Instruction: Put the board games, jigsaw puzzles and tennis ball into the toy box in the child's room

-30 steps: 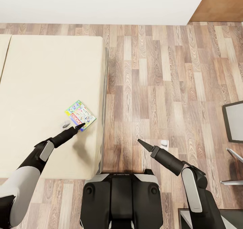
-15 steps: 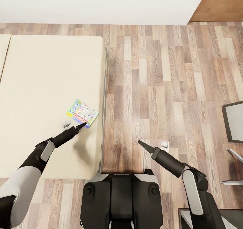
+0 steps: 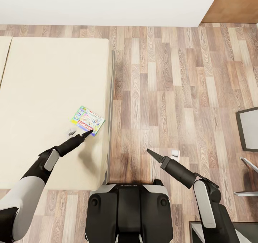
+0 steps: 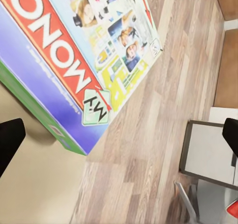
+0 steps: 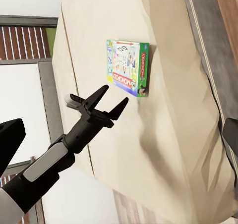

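- Since a second ago, the left gripper (image 3: 86, 133) has crept toward the bed's side edge, and the board game (image 3: 88, 120) has slid and turned a little toward that same edge; the right arm has barely shifted.
- Left gripper: fingers (image 5: 96, 97) spread, holding nothing, tips just at the box's near corner.
- Right gripper (image 3: 149, 151): hangs over the floor (image 3: 161, 85), well clear of the bed (image 3: 46, 82); whether it is parted or closed, I cannot tell.
- Board game lies flat near the bed's side edge, one corner close to it.
- To do this well, I'd say stop nudging: another push could tip it off the edge. Better to bring one finger under a side, one on top, then pinch.
- Writing: a red band with white capitals reads "MONO…", with a small "My" tag beside it (image 4: 95, 110). Looks like My Monopoly.
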Controlling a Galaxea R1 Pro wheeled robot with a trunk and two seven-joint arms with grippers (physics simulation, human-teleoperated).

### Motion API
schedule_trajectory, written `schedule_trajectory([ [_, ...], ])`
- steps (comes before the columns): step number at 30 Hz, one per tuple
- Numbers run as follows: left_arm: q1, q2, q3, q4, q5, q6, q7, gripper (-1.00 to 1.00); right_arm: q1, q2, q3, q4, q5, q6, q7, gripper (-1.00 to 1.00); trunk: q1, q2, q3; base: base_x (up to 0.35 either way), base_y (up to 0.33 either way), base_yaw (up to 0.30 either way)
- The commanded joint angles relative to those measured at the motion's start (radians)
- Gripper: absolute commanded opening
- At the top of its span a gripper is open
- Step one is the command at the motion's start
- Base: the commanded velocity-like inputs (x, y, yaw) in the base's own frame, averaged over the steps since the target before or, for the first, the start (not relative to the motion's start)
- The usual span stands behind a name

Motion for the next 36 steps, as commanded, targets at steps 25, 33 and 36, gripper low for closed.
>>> schedule_trajectory([
  [25, 0.0, 0.001, 0.005, 0.0, 0.014, 0.008, -0.005, 1.0, 0.0, -0.001, -0.003, -0.003, -0.004, 0.006, 0.008, 1.0, 0.001, -0.001, -0.001, 0.0, 0.0, 0.0],
  [33, 0.0, 0.001, 0.005, 0.0, 0.014, 0.008, -0.005, 1.0, 0.001, -0.001, -0.004, -0.003, -0.004, 0.006, 0.009, 1.0, 0.001, -0.001, -0.001, 0.0, 0.0, 0.0],
  [36, 0.0, 0.001, 0.005, 0.0, 0.014, 0.008, -0.006, 1.0, 0.001, -0.001, -0.01, -0.003, -0.004, 0.006, 0.009, 1.0, 0.001, -0.001, -0.001, 0.0, 0.0, 0.0],
])
